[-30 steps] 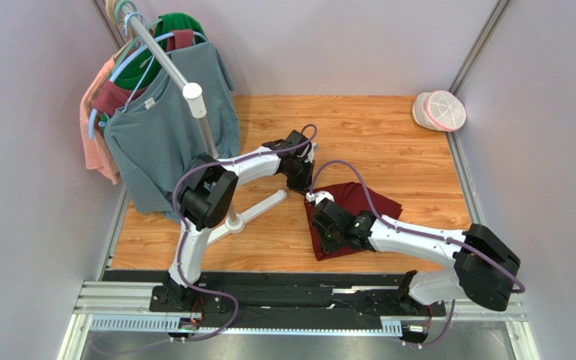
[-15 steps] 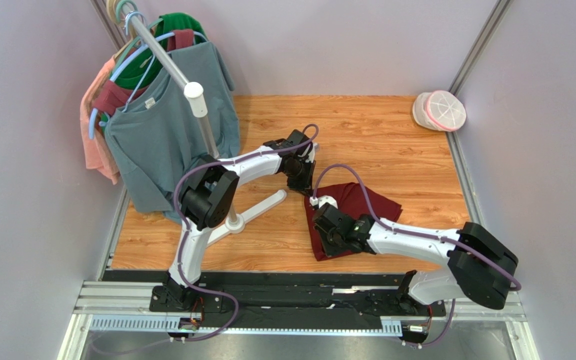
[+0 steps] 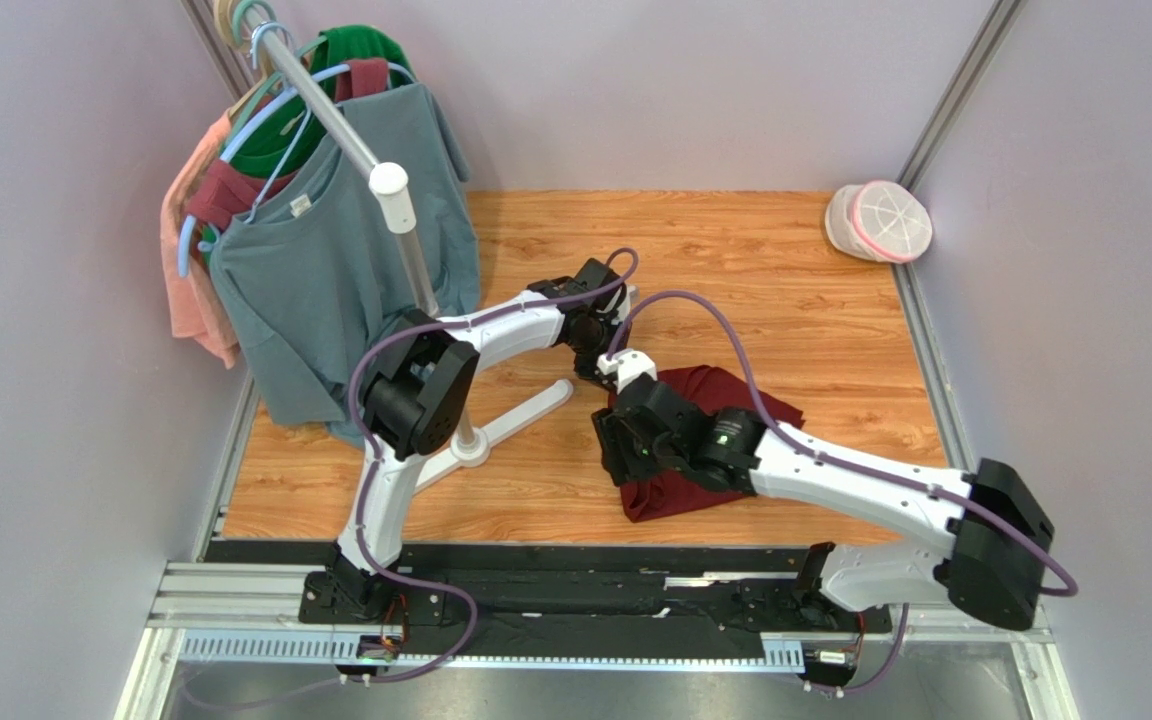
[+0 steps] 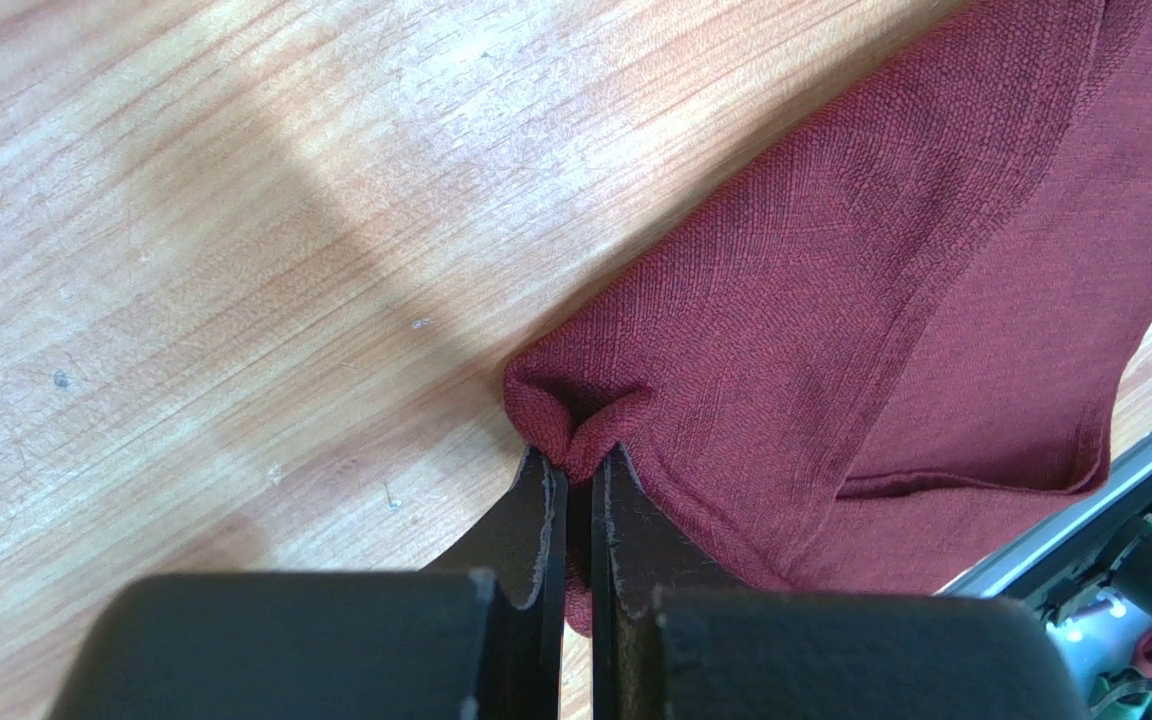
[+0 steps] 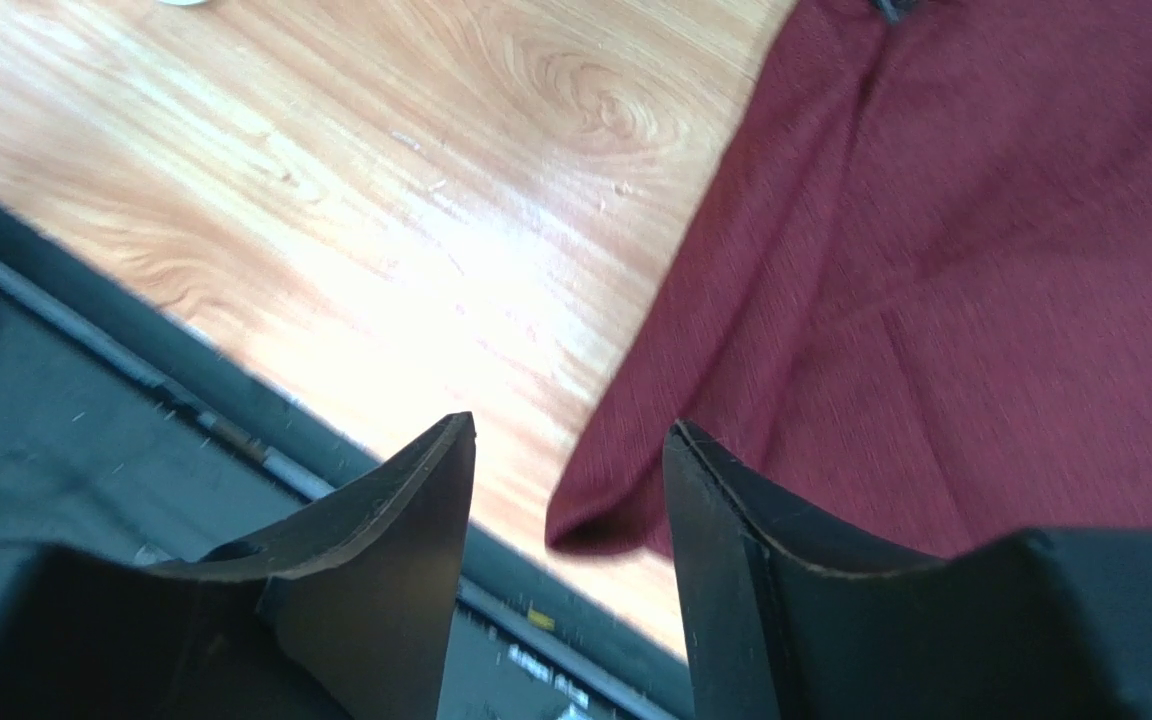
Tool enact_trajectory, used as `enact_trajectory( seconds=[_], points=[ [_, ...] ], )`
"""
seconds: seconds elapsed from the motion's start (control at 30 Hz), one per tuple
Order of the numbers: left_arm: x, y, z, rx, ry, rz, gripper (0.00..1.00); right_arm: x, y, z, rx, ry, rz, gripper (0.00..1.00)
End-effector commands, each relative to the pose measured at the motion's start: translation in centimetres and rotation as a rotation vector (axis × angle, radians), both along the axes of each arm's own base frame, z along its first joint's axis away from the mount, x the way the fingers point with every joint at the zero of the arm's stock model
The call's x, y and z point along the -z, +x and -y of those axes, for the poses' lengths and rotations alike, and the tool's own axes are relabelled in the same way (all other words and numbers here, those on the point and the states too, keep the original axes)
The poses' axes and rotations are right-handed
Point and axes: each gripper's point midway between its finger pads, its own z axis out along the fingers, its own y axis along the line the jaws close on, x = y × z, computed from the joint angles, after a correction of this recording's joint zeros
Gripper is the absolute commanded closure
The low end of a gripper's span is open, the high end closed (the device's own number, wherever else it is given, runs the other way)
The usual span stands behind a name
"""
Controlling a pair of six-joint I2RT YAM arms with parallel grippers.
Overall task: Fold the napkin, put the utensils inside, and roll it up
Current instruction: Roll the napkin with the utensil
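The dark red napkin (image 3: 775, 407) lies folded on the wooden table, mostly under my right arm. My left gripper (image 4: 579, 453) is shut on the napkin's (image 4: 868, 285) far left corner, and the cloth bunches up between its tips. From above, that gripper (image 3: 606, 366) sits at the cloth's upper left end. My right gripper (image 5: 567, 435) stands open above the napkin's (image 5: 988, 255) near left corner, with nothing between its fingers. In the top view it (image 3: 621, 447) hovers over the cloth's left edge. The utensils are out of view.
A clothes rack with several hanging shirts (image 3: 330, 255) stands at the back left, its white T-shaped base (image 3: 519, 419) just left of the napkin. A white and pink container (image 3: 880, 222) sits at the far right corner. A black rail (image 5: 102, 393) runs along the table's near edge.
My right gripper has opened and moved a little to the left and away from the near edge along the napkin's side. The left gripper has kept its hold on the corner.
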Motion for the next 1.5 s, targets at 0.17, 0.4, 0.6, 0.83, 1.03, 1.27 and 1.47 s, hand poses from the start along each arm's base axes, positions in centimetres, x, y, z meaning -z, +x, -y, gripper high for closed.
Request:
enact_trajectory(
  seconds=[0.17, 0.4, 0.6, 0.83, 1.03, 1.27, 1.47],
  points=[
    [0.9, 0.4, 0.1, 0.009, 0.026, -0.007, 1.0, 2.2, 3.4, -3.8, -0.039, -0.034, 0.095, 0.47],
    [1.3, 0.2, -0.1, 0.012, 0.032, -0.016, 1.0, 4.2, 4.4, -3.1, -0.012, -0.112, 0.11, 0.47],
    [1.3, 0.1, -0.1, 0.012, 0.033, -0.017, 1.0, 5.8, 5.1, -1.6, 0.04, -0.193, 0.131, 0.47],
    [1.2, 0.1, 0.0, 0.014, 0.03, -0.017, 1.0, 5.8, 5.6, -0.9, 0.051, -0.232, 0.164, 0.47],
    [1.1, 0.2, 0.0, 0.014, 0.027, -0.014, 1.0, 7.6, 5.6, -0.5, 0.047, -0.286, 0.147, 0.47],
    [1.0, 0.2, 0.0, 0.019, 0.026, -0.013, 1.0, 9.5, 5.8, 0.7, 0.093, -0.357, 0.138, 0.47],
    [0.8, 0.0, 0.0, 0.029, 0.022, -0.01, 1.0, 11.2, 5.2, 2.4, 0.14, -0.386, 0.074, 0.48]
  ],
)
